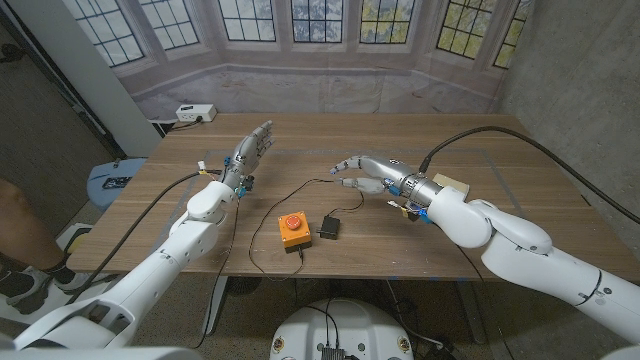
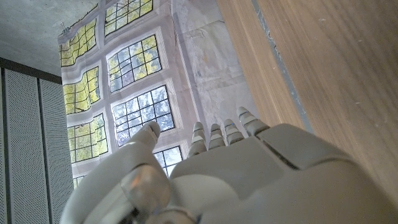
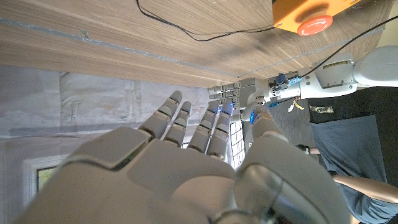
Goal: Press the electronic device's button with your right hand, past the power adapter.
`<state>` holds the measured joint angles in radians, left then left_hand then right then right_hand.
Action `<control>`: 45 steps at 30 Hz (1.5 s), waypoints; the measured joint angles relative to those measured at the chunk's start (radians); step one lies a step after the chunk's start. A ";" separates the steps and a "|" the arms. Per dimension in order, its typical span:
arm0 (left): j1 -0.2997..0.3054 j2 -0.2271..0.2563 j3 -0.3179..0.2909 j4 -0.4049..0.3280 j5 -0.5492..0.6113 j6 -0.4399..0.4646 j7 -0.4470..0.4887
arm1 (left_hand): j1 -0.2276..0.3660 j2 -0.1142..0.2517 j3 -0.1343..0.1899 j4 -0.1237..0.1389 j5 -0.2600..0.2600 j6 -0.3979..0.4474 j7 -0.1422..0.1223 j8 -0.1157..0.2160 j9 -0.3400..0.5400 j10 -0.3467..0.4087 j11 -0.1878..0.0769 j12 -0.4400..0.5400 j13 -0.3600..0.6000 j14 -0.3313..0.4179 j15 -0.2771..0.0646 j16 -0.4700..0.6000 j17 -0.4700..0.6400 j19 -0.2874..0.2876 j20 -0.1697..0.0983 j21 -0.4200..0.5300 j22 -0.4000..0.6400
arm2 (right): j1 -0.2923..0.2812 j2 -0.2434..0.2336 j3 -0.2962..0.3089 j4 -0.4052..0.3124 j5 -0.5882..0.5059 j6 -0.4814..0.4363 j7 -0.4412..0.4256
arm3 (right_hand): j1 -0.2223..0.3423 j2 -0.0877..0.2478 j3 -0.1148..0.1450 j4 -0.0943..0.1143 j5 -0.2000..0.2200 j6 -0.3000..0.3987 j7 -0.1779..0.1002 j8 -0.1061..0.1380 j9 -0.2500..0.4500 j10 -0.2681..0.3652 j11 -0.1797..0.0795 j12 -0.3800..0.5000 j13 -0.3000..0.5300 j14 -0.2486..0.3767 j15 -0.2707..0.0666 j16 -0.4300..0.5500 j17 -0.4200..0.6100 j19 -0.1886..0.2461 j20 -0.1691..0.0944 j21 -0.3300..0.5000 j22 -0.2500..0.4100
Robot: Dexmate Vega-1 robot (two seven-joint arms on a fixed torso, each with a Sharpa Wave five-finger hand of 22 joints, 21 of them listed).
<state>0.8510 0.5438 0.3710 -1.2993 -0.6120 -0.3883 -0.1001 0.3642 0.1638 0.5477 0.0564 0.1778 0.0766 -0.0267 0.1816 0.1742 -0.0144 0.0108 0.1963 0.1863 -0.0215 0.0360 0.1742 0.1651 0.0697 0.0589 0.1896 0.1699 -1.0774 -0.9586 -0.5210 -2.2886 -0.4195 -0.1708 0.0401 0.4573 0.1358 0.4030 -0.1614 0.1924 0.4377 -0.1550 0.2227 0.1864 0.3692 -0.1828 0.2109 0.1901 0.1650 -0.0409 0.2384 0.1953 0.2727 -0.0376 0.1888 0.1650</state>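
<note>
An orange box with a red button (image 1: pixel 292 229) sits near the table's front edge, and it also appears in the right wrist view (image 3: pixel 309 17). A small black power adapter (image 1: pixel 329 228) lies just right of it, joined by a thin black cable. My right hand (image 1: pixel 365 172) hovers behind and to the right of the adapter, fingers spread and empty, seen again from its wrist camera (image 3: pixel 193 162). My left hand (image 1: pixel 250 150) stands raised over the table's left side with its fingers straight and apart, holding nothing; the left wrist view shows its palm side.
The thin black cable (image 1: pixel 300 190) loops across the table's middle. A pale block (image 1: pixel 450 183) lies behind my right wrist. A white power strip (image 1: pixel 195 113) sits at the far left corner. A person's leg (image 1: pixel 22 225) shows at the left edge.
</note>
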 measured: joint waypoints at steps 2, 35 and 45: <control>0.002 0.000 -0.001 -0.003 0.001 -0.004 0.003 | -0.001 -0.001 0.000 0.000 0.000 0.000 0.000 0.000 0.000 0.000 0.000 0.000 0.000 0.000 0.000 0.000 0.000 0.000 0.000 0.000 0.000 | -0.010 -0.007 -0.001 -0.014 -0.005 0.003 0.003 | 0.000 0.000 0.000 0.000 0.000 0.000 0.000 -0.005 0.000 0.000 0.000 0.000 0.000 0.000 0.000 0.000 0.000 0.000 0.000 0.000 0.000; 0.020 -0.008 -0.003 -0.008 0.009 -0.048 0.006 | -0.001 -0.001 0.007 -0.007 0.000 -0.009 -0.002 0.000 0.000 0.000 0.000 0.000 0.000 0.004 0.003 0.000 0.000 0.000 0.000 0.000 0.000 | -0.022 0.004 -0.040 -0.047 -0.137 0.033 0.078 | -0.012 -0.003 -0.008 0.008 0.000 -0.006 -0.013 -0.013 0.000 -0.004 -0.004 -0.011 0.000 0.000 0.000 -0.006 0.005 0.000 0.000 0.000 0.000; 0.006 -0.014 -0.003 0.016 0.010 -0.068 -0.008 | -0.001 -0.001 0.007 -0.007 -0.005 -0.009 -0.002 0.000 0.000 0.000 0.000 0.000 0.000 0.004 0.003 0.000 0.000 0.000 0.000 0.000 0.000 | -0.015 0.021 -0.055 -0.042 -0.175 0.044 0.094 | 0.000 0.000 -0.004 0.004 0.000 -0.006 -0.013 -0.019 0.000 0.000 -0.007 -0.011 0.000 0.000 0.000 -0.006 0.000 0.000 0.000 0.000 0.000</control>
<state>0.8569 0.5295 0.3680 -1.2830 -0.6021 -0.4561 -0.1083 0.3632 0.1628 0.5545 0.0495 0.1731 0.0676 -0.0286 0.1816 0.1742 -0.0144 0.0108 0.1963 0.1863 -0.0180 0.0394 0.1742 0.1651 0.0697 0.0589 0.1896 0.1699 -1.0928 -0.9372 -0.5760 -2.3302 -0.5943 -0.1266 0.1345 0.4571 0.1360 0.3990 -0.1574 0.1924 0.4321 -0.1683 0.2032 0.1864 0.3691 -0.1900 0.1995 0.1903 0.1649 -0.0408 0.2323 0.1951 0.2726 -0.0376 0.1888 0.1650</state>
